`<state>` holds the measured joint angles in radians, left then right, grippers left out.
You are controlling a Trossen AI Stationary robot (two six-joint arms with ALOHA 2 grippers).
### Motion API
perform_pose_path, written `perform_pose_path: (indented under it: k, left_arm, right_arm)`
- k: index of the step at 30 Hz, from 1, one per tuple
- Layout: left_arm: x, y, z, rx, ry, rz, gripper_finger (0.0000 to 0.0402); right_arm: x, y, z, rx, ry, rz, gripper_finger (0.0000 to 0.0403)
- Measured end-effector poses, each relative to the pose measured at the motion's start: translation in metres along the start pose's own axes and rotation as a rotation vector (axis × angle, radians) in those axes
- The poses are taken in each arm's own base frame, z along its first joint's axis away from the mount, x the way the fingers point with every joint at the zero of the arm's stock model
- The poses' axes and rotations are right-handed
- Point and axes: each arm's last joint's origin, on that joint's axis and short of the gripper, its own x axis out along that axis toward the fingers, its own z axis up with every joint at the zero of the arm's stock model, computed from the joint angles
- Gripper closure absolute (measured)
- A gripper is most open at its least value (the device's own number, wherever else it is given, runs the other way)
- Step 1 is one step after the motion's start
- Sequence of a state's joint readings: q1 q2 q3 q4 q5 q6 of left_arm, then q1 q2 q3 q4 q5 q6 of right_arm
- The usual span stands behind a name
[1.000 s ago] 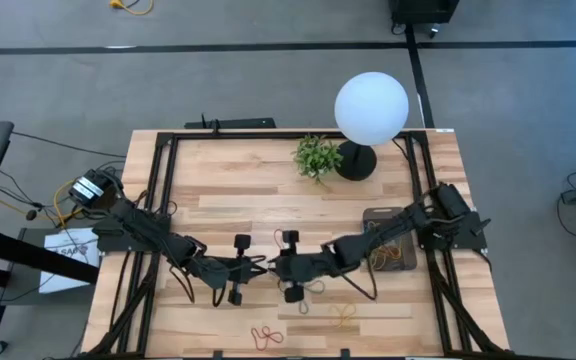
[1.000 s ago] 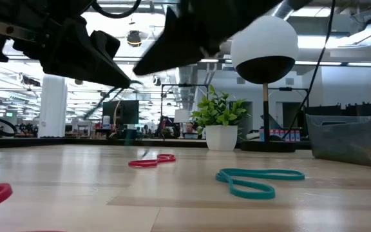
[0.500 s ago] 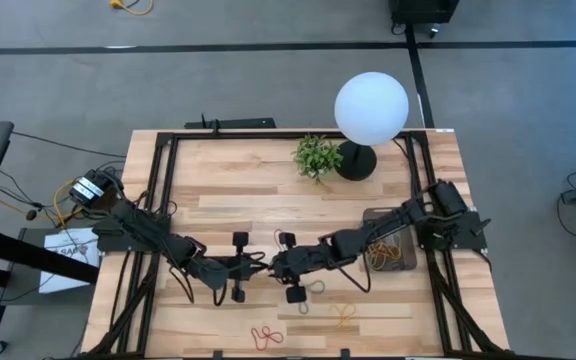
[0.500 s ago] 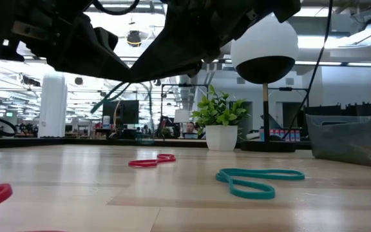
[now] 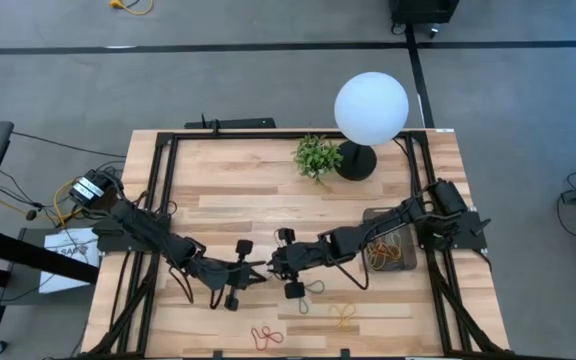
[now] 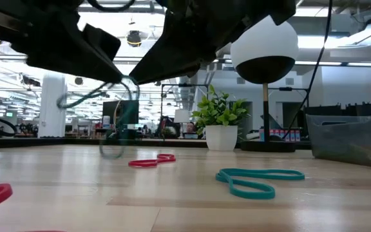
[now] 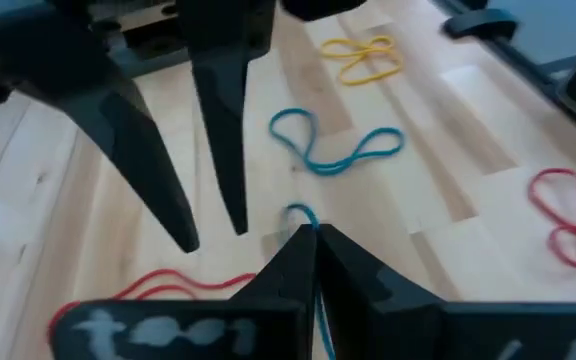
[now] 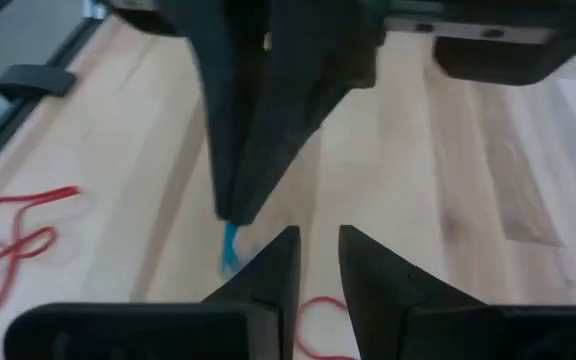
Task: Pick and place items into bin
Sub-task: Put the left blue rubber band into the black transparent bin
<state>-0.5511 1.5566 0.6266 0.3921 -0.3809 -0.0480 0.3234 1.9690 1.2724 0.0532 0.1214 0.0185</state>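
My left gripper (image 5: pixel 259 271) and right gripper (image 5: pixel 272 265) meet tip to tip over the table's middle, toward its near edge. The left one (image 7: pixel 313 236) is shut on a teal-blue rubber band (image 6: pixel 116 120), which hangs in a loose loop above the table. The right gripper (image 8: pixel 318 242) is open, its fingers (image 7: pixel 158 180) standing just beside the left fingertips. More bands lie flat on the wood: a teal one (image 6: pixel 260 180), a red one (image 6: pixel 152 161), a yellow one (image 5: pixel 344 315) and another red one (image 5: pixel 266 337). The dark bin (image 5: pixel 388 246) sits near the right edge with bands inside. My left gripper pinches the teal-blue band at one short stretch (image 7: pixel 302 212), right at its fingertips. The fingers reach in roughly level from the table's left. The band (image 6: pixel 111 145) is lifted clear and dangles slack below the fingers.
A small potted plant (image 5: pixel 316 156) and a lamp with a white globe (image 5: pixel 371 104) on a black base stand at the far edge. Black frame rails run along the table's sides. The bin's wall (image 6: pixel 353 138) rises at the right; open wood lies between the bands.
The teal-blue band was already off the table: first a thin strand under the grippers, now a loop swinging below my left gripper. The left gripper has tipped slightly toward the near edge. The right gripper has stayed close by.
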Motion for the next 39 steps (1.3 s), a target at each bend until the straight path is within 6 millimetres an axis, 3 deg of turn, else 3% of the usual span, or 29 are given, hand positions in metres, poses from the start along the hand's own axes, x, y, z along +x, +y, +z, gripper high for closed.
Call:
perform_pose_path:
  k: [28,39]
  left_arm:
    - [-0.0005,0.0044,0.0047,-0.019,-0.050,0.153,0.0401]
    - [-0.0005,0.0046,0.0041,-0.015,-0.041,0.158,0.0401]
  right_arm:
    - [-0.0003,-0.0019,0.0002,0.021,0.002,0.010,0.0337]
    - [-0.0004,-0.0020,-0.0028,0.034,0.033,0.012,0.0398]
